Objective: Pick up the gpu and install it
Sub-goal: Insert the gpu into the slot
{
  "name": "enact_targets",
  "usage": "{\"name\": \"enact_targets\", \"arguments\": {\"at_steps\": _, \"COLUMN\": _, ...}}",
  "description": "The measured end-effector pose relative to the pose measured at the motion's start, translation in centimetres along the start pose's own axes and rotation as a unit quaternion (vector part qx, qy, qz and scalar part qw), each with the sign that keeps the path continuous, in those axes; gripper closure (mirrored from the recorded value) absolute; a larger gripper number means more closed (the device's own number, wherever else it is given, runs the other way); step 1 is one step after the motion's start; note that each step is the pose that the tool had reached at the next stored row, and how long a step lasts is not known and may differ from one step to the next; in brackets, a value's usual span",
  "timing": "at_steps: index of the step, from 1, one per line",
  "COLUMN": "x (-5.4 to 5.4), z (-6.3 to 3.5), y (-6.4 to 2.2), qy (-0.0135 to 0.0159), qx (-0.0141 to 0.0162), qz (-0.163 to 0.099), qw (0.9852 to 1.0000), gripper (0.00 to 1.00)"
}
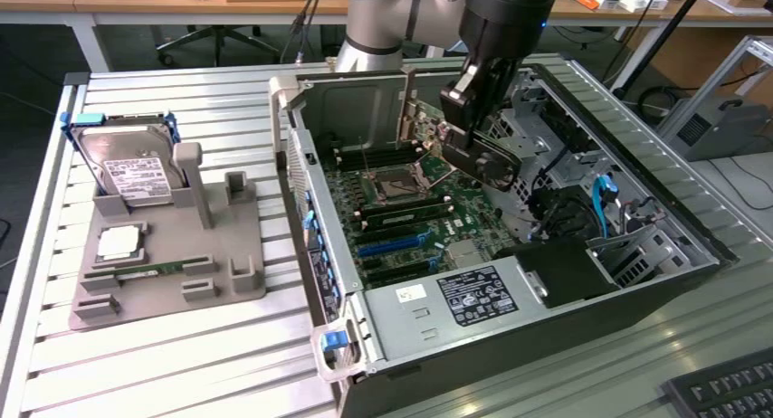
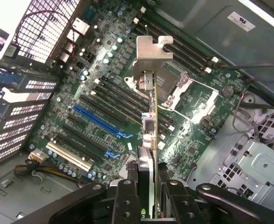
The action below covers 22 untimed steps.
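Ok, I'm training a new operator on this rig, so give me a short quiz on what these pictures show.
1. True or false: the gripper is shut on the graphics card.
2. Where is the hard drive?
A. Standing in the grey holder outside the computer case
B. Mounted inside the case
C. Between the gripper's fingers
3. Fill in: the graphics card is held edge-down over the ____ inside the open case.

Key: 1 true. 2 A. 3 motherboard.
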State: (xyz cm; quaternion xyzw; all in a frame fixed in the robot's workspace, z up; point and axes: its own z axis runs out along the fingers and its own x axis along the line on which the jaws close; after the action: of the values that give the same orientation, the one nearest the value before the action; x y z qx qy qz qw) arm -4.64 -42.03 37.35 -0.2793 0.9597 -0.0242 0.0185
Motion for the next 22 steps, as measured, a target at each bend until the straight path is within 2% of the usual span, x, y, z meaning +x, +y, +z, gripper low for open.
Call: {"name": "enact_targets", "arguments": {"at_steps": 22, "x": 0.0, "z": 0.02, "y": 0.0, "qy": -0.0004, "qx": 0.0006, "qz": -0.017, "qw": 0.9999, "gripper": 0.73}}
